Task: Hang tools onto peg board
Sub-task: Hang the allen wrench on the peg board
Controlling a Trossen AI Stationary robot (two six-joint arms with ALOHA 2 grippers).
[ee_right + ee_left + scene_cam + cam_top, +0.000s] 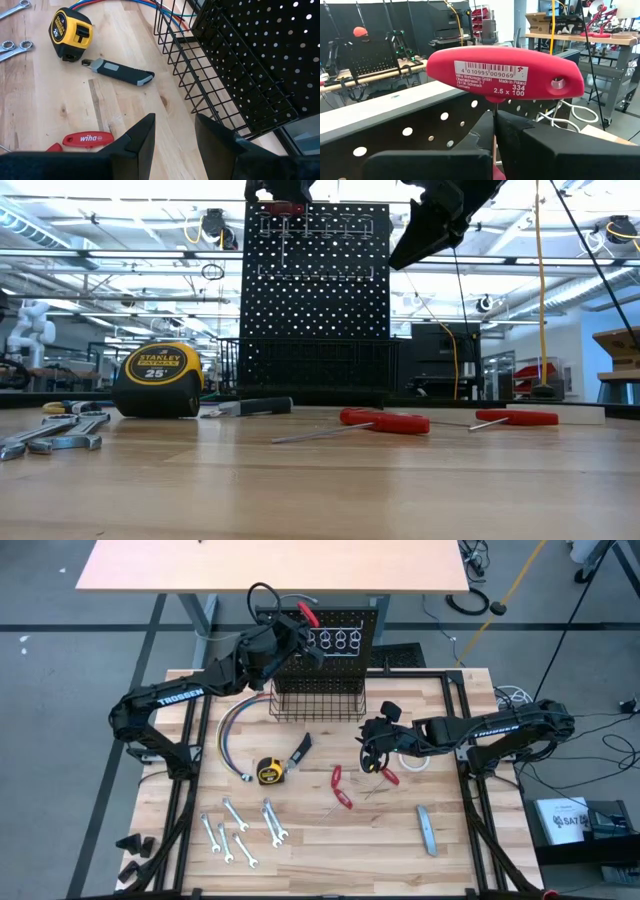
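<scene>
The peg board [345, 625] [315, 280] stands at the table's far side, with shiny ring holders [335, 640] and a wire basket [318, 700] at its base. My left gripper [296, 628] [494, 122] is up at the board's top left, shut on a red T-handle tool [308, 612] [285, 208]. My right gripper [372, 745] [175, 130] hovers open over the table, right of the basket and above two red-handled tools [342, 787] [388, 776]. Flat on the table lie the yellow tape measure [268, 770], knife [302, 748], wrenches [240, 830], grey bar [427, 830] and white tape roll [415, 762]. My left gripper pinches the tool's thin metal shaft [493, 106] between its two fingers, just below the red cross handle [505, 72]. The fingers come slanting from the table's left and near side. The tool is upright, handle on top, lifted clear of the table in front of the board's top edge.
A bundle of coloured wires [235, 730] lies left of the basket. A red wiha handle [89, 138] lies just below my right gripper. The black frame rails [470, 790] run along the table's sides. Bare wood [340, 850] shows at the near middle.
</scene>
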